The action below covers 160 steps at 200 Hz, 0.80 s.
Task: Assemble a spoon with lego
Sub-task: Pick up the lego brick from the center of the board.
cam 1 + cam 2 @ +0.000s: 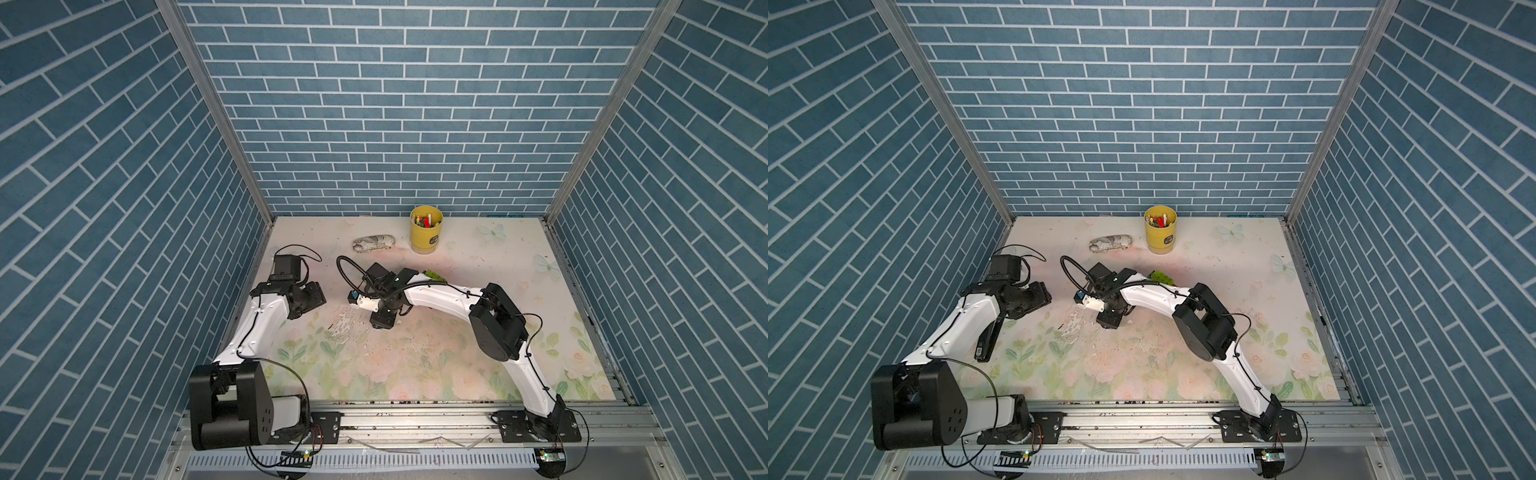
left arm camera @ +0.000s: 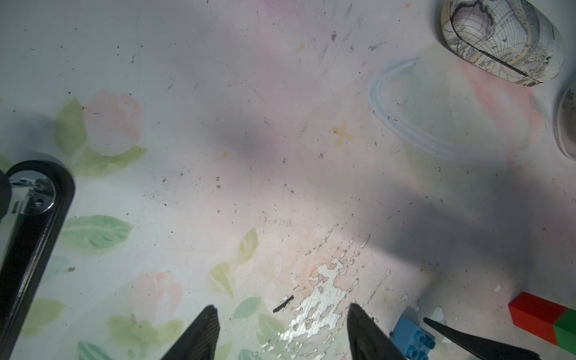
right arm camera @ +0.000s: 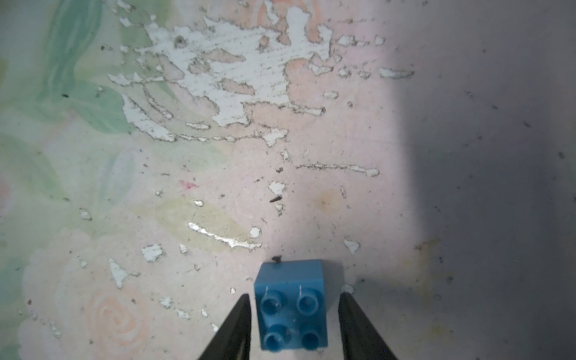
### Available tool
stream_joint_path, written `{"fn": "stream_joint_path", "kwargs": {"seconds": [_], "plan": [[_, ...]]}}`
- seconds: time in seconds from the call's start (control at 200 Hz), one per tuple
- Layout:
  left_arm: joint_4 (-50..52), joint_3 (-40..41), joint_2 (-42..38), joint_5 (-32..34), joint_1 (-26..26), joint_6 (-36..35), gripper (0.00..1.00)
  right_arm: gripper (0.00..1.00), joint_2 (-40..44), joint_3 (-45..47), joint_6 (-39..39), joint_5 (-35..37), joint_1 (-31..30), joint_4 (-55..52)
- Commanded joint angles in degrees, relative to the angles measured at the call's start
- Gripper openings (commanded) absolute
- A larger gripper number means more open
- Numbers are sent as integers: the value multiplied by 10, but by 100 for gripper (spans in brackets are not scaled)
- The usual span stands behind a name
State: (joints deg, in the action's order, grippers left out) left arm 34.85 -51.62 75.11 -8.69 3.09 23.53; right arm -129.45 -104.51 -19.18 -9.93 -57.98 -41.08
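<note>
light-blue square studded plastic brick: plain light blue
joined oblong plastic bricks: red, then green
round cup: yellow
oval case: grey-cream map print
tabletop: pastel pink roses, green leaves, flaked white patches

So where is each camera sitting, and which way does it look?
Both top views: high above the front edge, looking down at the table; the left arm and right arm show.
Left wrist: on the left arm, facing down at the table; the left gripper shows, open.
Right wrist: facing down at the light-blue brick; the right gripper straddles it.
Shared: both wrist views show that brick.
</note>
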Motion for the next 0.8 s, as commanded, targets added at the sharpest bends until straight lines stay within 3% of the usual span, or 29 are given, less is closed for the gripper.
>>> {"fn": "stream_joint_path", "kwargs": {"seconds": [0.0,0.195,0.36,0.505,0.635,0.795], "plan": [[1,6,-6,0,4,-3,67,47,-14,-11,1,2,-2,-27],[1,6,-7,0,4,-4,67,31,-9,-12,0,4,-4,-28],[0,7,-8,-6,3,-4,67,26,2,-16,7,11,-2,-29],[-11,14,-20,-19,-6,-4,67,23,65,-42,27,15,10,-59],[-50,31,-43,-21,-52,-2,67,21,139,-89,42,45,41,-120],[-186,100,-90,-3,-134,15,67,20,217,-110,44,110,92,-198]]}}
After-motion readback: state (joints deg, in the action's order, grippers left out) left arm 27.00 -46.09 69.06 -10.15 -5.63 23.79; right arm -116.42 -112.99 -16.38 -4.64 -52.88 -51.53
